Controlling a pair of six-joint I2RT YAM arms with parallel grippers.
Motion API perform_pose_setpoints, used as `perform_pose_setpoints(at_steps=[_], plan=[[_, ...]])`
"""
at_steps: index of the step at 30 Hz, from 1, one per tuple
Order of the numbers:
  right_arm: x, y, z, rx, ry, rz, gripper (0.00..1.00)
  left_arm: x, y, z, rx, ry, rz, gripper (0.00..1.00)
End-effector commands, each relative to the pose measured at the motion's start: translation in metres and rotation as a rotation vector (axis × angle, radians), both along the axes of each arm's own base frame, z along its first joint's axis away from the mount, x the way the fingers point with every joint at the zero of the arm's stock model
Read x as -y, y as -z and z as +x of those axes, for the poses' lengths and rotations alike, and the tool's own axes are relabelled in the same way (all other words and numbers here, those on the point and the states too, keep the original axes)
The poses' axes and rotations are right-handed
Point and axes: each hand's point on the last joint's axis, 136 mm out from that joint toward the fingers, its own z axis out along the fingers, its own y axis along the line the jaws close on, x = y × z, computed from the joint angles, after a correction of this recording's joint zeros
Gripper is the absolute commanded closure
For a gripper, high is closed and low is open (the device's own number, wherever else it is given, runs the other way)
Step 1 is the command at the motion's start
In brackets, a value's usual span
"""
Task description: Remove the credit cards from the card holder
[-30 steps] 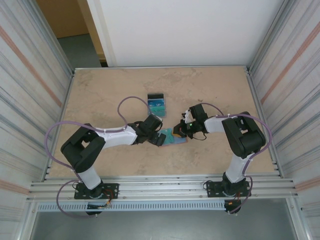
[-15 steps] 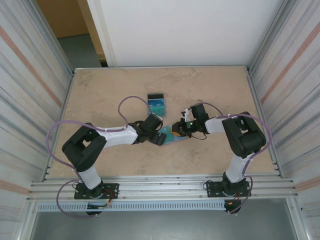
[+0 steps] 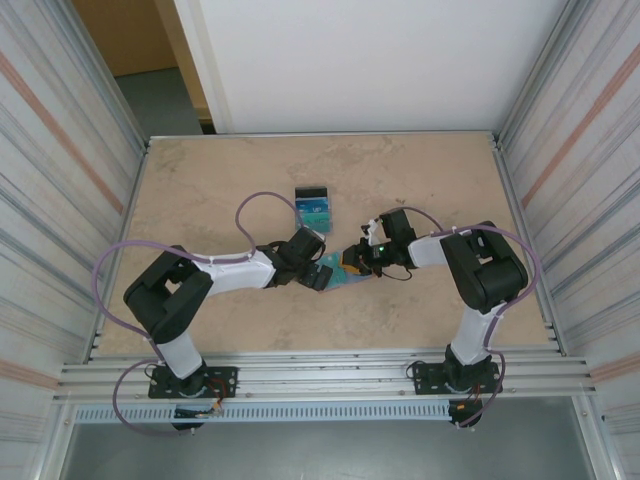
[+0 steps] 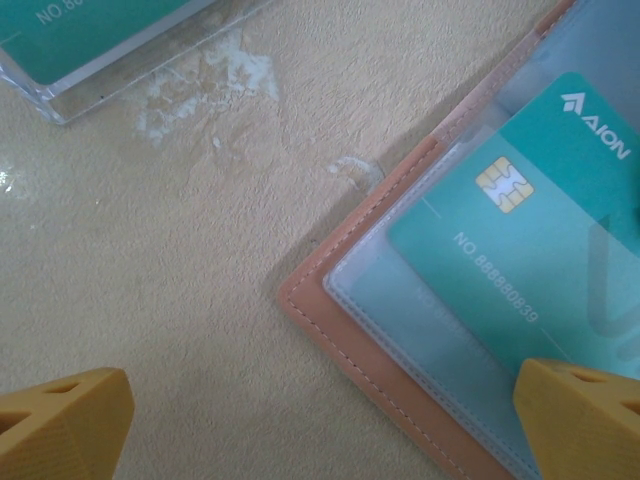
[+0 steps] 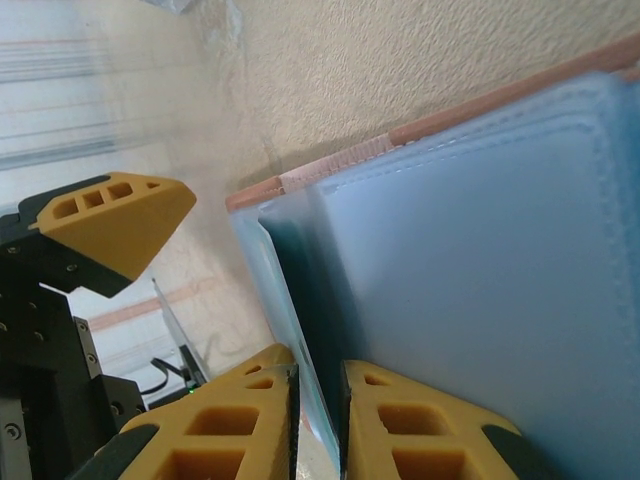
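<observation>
Credit card [image 4: 520, 230] in teal, chip face up, sits under a clear pocket of the card holder [image 3: 352, 276], which lies open and flat near the middle of the surface [image 3: 200, 190], directly between the two hands. From above, the holder's long axis runs left to right with a slight slant, its left end at the left hand [image 3: 319, 277] and its far right edge at the right hand [image 3: 357, 262]. The left hand's fingers [image 4: 65, 420] stand wide apart, straddling the holder's leather corner. The card's long axis runs parallel to one stitched edge at that corner, with its chip end toward the other edge that meets there. The right hand's fingers [image 5: 230, 420] are almost together around the thin rim of a pale blue pocket leaf; whether they pinch it or merely flank it I cannot tell. Both hands are at the holder, so the coming pull probably has to follow the card's long axis, though which end the pocket opens at is unclear. A second teal card [image 3: 313, 208] lies apart, farther off.
</observation>
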Motion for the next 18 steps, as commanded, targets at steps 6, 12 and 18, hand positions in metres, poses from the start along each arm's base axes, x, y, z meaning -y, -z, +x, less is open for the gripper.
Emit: perform_pose_setpoints(at_steps=[6,12,18], plan=[[-0.004,0.004,-0.013,-0.013,-0.054,-0.024,0.88,-0.012,0.015,-0.005,-0.047,-0.001,0.067,0.01],[0.006,0.002,-0.012,0.005,-0.033,-0.072,0.92,-0.02,0.012,-0.001,-0.043,-0.022,0.073,0.01],[0.018,0.006,-0.013,0.014,-0.018,-0.128,0.95,-0.025,0.012,0.002,-0.045,-0.03,0.085,0.01]])
